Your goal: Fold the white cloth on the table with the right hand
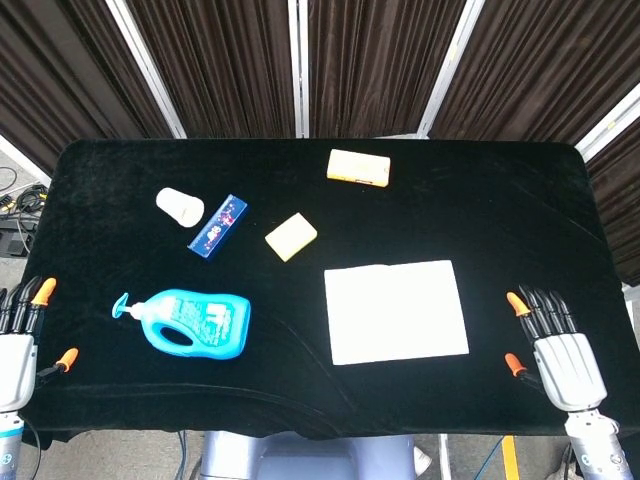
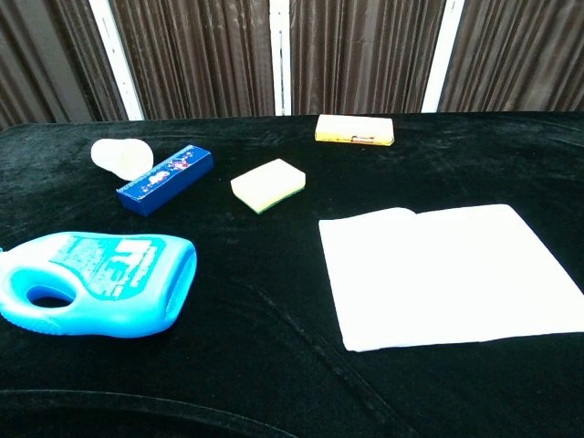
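The white cloth (image 1: 397, 311) lies flat on the black table (image 1: 500, 200), right of centre; in the chest view the cloth (image 2: 447, 274) fills the lower right. My right hand (image 1: 556, 348) hovers at the table's front right edge, a short way right of the cloth, fingers straight and apart, holding nothing. At the front left edge my left hand (image 1: 20, 335) is likewise spread and empty. Neither hand shows in the chest view.
A blue detergent bottle (image 1: 190, 322) lies on its side at front left. Further back are a white cup (image 1: 179, 206), a blue box (image 1: 217, 226), a yellow sponge (image 1: 291, 236) and a yellow-orange block (image 1: 358, 167). Dark curtains hang behind the table.
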